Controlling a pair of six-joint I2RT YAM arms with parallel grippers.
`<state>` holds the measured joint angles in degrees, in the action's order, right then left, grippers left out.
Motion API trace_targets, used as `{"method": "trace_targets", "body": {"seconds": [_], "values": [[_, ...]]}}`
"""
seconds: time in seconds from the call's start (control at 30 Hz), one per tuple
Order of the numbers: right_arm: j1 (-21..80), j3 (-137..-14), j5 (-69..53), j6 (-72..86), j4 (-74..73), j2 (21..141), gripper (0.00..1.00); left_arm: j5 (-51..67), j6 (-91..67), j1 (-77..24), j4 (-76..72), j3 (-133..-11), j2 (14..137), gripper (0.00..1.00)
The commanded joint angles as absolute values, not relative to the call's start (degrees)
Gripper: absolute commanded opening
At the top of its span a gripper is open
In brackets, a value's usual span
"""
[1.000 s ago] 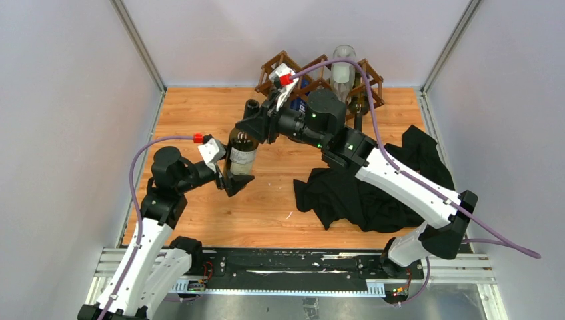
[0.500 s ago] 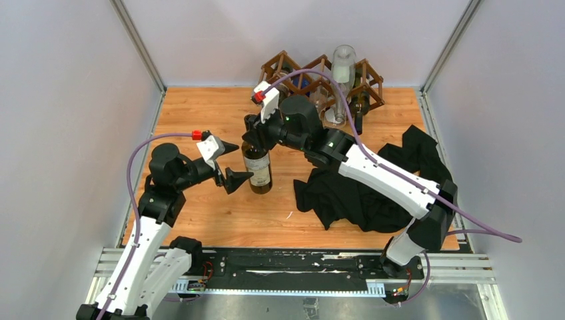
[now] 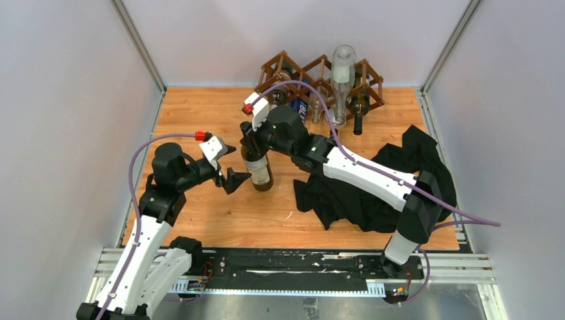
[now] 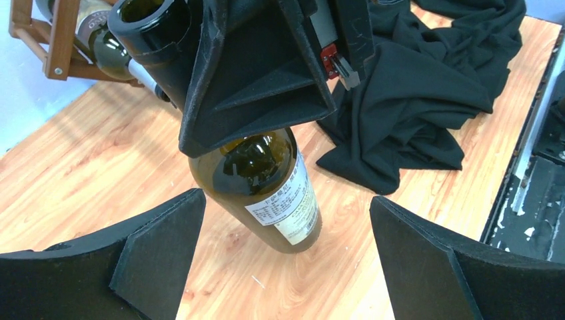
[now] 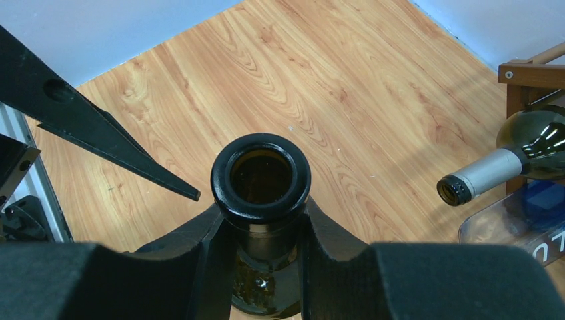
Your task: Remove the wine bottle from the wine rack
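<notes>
The wine bottle (image 3: pixel 259 171) is dark green with a white label and is held upright just above the wooden table, well in front of the wine rack (image 3: pixel 320 72). My right gripper (image 3: pixel 252 148) is shut on its neck just under the open mouth (image 5: pixel 261 177), one finger on each side of it. My left gripper (image 3: pixel 236 162) stands open to the left of the bottle's body (image 4: pixel 266 180). Its two fingers are spread wide and clear of the glass. The dark brown lattice rack (image 4: pixel 56 40) holds other bottles at the back.
A crumpled black cloth (image 3: pixel 373 190) lies right of the bottle, under my right arm. A tall clear bottle (image 3: pixel 343 73) stands at the rack. A dark bottle's neck (image 5: pixel 476 179) and another dark bottle (image 3: pixel 360 110) poke out of it. Grey walls close three sides.
My left gripper has stayed open beside the bottle's body. The right gripper has swung the bottle from tilted to upright and lowered it.
</notes>
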<state>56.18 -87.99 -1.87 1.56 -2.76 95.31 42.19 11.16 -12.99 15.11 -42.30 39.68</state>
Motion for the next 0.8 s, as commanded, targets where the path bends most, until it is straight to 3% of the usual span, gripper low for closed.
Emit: {"method": "trace_targets", "body": {"seconds": [0.0,0.77], "values": [[56.4,-87.5,0.0,0.2,8.2,94.6,0.0,39.1,12.6,-13.0,16.2,-40.8,40.9,1.0],[56.4,-73.5,3.6,-1.4,25.0,94.4,0.0,39.6,13.4,-7.8,17.4,-39.0,43.7,1.0]]}}
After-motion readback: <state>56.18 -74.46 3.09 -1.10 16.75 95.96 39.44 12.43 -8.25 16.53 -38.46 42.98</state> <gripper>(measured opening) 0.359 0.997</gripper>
